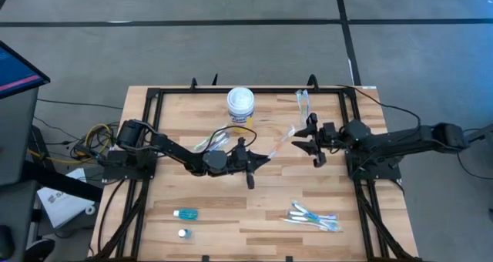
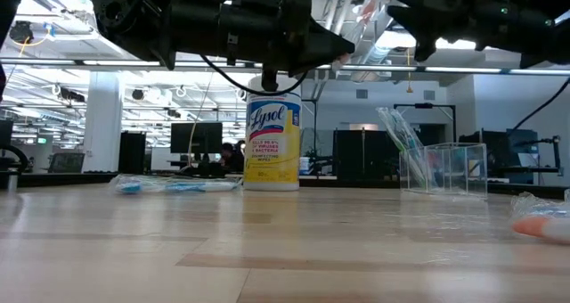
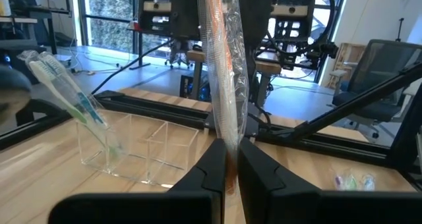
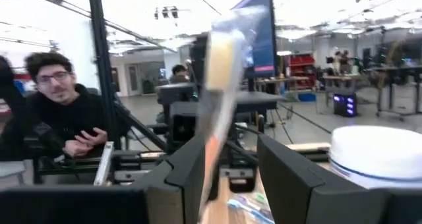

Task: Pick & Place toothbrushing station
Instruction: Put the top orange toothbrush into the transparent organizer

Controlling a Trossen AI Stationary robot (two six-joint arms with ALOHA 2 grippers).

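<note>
High view: left gripper and right gripper meet mid-table, a wrapped toothbrush stretched between them above the table. Canister at the far side, clear holder near the far right corner, wrapped brushes near right, blue tube near left.

Low view: both arms overhead; canister and holder stand on the table.

Left wrist view: fingers pressed together, pinching the wrapped toothbrush; holder with toothbrushes behind.

Right wrist view: fingers spread, wrapped toothbrush ahead of the fingertips, not yet between them; not gripped. A person sits beyond.
</note>
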